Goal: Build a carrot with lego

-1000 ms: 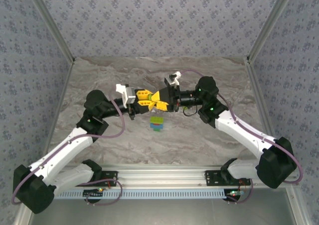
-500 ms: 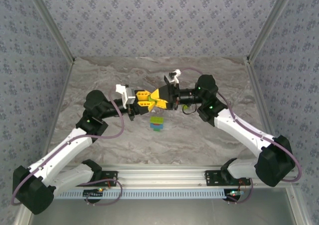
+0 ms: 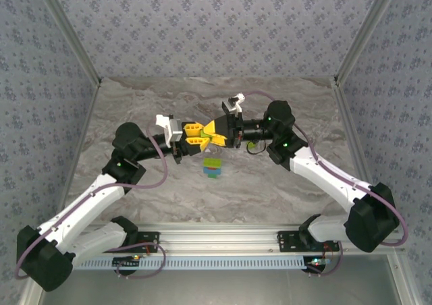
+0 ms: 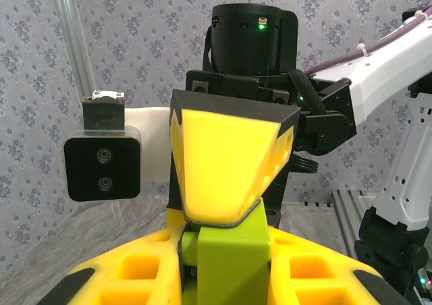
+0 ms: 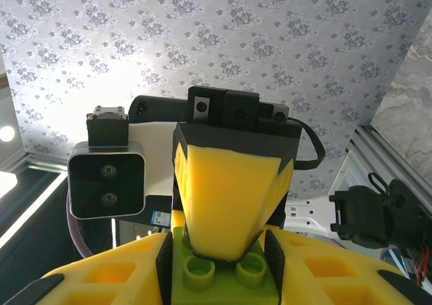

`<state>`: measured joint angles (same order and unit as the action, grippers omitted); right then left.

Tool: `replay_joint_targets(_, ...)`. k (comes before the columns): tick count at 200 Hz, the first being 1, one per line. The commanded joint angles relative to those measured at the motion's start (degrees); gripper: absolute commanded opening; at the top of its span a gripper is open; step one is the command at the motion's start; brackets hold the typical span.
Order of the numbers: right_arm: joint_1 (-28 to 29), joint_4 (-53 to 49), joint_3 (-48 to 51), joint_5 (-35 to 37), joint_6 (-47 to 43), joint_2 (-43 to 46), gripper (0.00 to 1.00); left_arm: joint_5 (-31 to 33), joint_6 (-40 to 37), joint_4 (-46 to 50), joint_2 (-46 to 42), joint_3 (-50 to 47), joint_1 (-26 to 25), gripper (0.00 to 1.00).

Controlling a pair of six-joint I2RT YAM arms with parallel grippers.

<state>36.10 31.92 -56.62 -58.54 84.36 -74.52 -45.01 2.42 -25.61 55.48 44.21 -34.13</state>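
With the left gripper (image 3: 202,135) clamped on a yellow-green brick (image 4: 229,251) in the air just beyond the carrot (image 3: 213,167) on the table (image 3: 148,109), and the right gripper (image 3: 214,135) pinching the same brick, keep wrists level and loosen only one side.

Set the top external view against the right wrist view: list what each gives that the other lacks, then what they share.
Top external: a small stack of joined bricks, yellow-green, blue and green, lying on the table on the base side of the left gripper and right gripper, plus both whole arms. Right wrist: the two studs of the yellow-green brick between the right gripper's own fingers, with the left gripper's yellow tip against it. Shared: the two grippers meeting tip to tip above the table.
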Motion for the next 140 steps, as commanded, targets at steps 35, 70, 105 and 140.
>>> replay_joint_targets(35, 0.29, 1.81, -1.75, -0.30, -1.91, 0.78, 0.37, 0.21, -2.43, 2.59, -0.86, 2.66, 0.20, 0.33)
replay_joint_targets(70, 0.44, -0.28, -1.39, -0.32, -3.44, 1.81, 0.38, 1.14, -3.80, 3.79, -0.78, 2.58, 0.20, 0.34)
replay_joint_targets(105, 0.50, -0.70, -1.46, -0.43, -3.67, 2.19, 0.39, 0.54, -3.56, 3.63, 0.06, 3.00, 0.13, 0.32)
replay_joint_targets(140, 0.66, -1.14, -1.39, -0.69, -3.96, 2.36, 0.41, 0.26, -3.62, 3.96, 0.35, 3.47, 0.20, 0.31)
